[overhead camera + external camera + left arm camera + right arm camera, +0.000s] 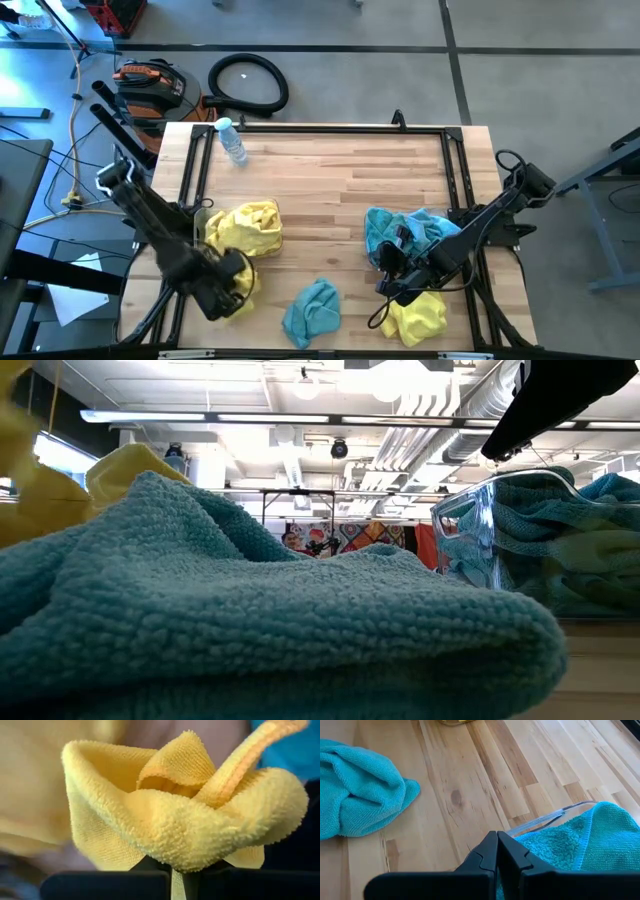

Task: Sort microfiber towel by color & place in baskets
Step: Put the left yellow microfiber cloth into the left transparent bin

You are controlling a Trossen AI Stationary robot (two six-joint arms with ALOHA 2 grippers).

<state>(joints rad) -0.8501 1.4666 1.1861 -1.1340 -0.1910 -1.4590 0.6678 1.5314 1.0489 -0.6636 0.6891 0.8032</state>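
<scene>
Left tool: clenched on yellow towel, at 8 o'clock.
Right tool: closed, empty, over teal basket, at 4 o'clock.
Loose teal towel: 6 o'clock on surface.
Advice: carry yellow over yellow pile, release low.

Fuzzy looped-pile teal towel, glossy clear plastic basket, smooth wood-plank table

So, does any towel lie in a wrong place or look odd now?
Yes. A yellow towel lies on the table's right front, beside the teal towel basket, far from the yellow pile. A teal towel also lies loose at the front. The left claw pinches a yellow towel.
</scene>
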